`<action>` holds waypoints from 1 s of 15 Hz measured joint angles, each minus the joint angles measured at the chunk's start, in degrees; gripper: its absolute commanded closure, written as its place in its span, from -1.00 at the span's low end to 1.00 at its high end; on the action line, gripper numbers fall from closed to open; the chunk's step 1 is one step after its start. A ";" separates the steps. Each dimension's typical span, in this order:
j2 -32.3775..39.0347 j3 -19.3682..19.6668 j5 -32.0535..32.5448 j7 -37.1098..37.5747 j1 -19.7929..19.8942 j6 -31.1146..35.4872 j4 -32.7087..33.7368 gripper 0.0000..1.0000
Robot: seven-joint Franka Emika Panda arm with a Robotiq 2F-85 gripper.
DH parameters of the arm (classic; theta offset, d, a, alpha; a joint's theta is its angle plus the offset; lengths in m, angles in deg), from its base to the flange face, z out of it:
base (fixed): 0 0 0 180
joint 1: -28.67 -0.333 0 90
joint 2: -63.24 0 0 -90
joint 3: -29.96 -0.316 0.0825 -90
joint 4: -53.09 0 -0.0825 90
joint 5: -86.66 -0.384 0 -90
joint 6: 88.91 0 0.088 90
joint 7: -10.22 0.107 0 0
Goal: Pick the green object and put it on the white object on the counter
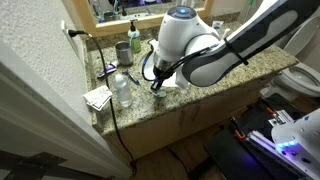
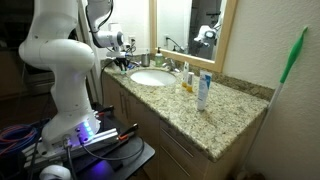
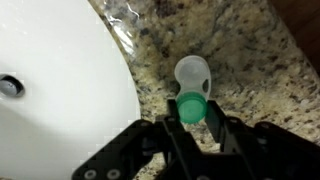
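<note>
Well, the little green piece (image 3: 192, 107) is between the two fingers of the claw (image 3: 192, 116). The fingers press in on it from both sides, with only the green piece in the gap, so the claw looks to have hold of it. Picking it up seems done.

Just past the green piece lies the white piece (image 3: 192, 72), flat on the speckled counter (image 3: 250, 60). In the wrist view the green piece covers the near edge of the white piece, but not its middle. I cannot tell if the two are touching or if the green one hangs a bit above.

So the job looks more than half done. What is left, I think, is to let the green piece go onto the white one.

Beside them is the big white sink (image 3: 60, 100). In an exterior view the arm bends low over the counter, near a clear bottle (image 1: 122, 88).
</note>
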 measured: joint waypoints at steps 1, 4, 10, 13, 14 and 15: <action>0.10 0.00 0.00 0.00 -0.10 0.06 0.03 0.83; 0.47 0.00 0.00 0.00 -0.31 0.17 0.14 0.83; 1.20 0.03 0.00 0.00 -0.35 0.57 0.41 0.83; 1.21 0.03 0.00 0.00 -0.44 0.61 0.43 -0.30; 1.21 0.03 -0.02 0.00 -0.49 0.61 0.44 -0.43; 1.21 0.01 -0.03 0.00 -0.55 0.61 0.46 -0.58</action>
